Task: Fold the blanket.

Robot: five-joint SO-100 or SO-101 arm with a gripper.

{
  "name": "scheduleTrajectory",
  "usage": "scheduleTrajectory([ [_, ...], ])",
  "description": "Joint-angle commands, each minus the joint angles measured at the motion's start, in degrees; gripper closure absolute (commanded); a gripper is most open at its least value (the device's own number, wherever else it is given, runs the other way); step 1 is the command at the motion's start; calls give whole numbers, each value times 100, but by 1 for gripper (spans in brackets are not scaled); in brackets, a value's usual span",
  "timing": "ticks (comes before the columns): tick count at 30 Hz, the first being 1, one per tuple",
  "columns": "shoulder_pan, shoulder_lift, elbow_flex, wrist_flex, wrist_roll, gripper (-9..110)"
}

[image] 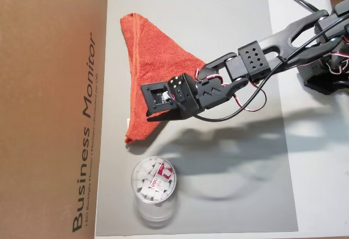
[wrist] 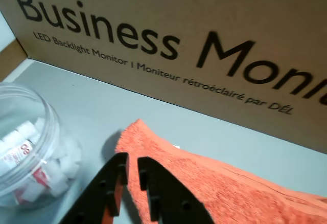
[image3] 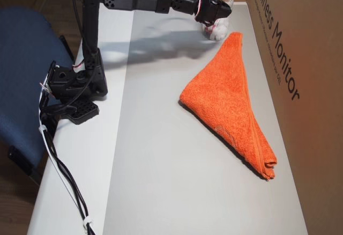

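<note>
Arm is reaching out horizontally from its base over the grey desk (image3: pixel 161 181), links stretched nearly straight and held well above the surface, casting a shadow on the desk below. In an overhead view the wrist end is hanging over the lower right part of the blanket (image: pixel 155 70); in the other overhead view it is sitting at the far end of the desk, above the blanket's far tip and the jar.

Gripper (wrist: pixel 130 165) is pointing nearly level toward the cardboard box (wrist: pixel 168 40). In the wrist view its two black fingers (wrist: pixel 115 183) are standing almost parallel with only a narrow slit between them, and nothing is sitting in that slit. Fingertips are hovering over the blanket's corner; they're not touching the cloth.

Blanket is lying flat on the desk, already folded into a triangle, long edge running just beside the box. One corner is sitting near the clear plastic jar (image: pixel 154 187), which is holding small white pieces and red-white packets. Jar and blanket are close but apart.
</note>
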Motion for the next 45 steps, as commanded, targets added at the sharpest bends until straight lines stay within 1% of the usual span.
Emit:
scheduleTrajectory([
  [1,229,650,62,-97,-193,102],
  [15,1090,2197,1318,-97,-861,102],
  [29,1925,3981,2821,-9,-835,102],
  [35,2127,4632,3278,35,-817,102],
  [41,2312,5186,3305,1283,-747,102],
  [45,2391,5528,3366,1872,-721,102],
])
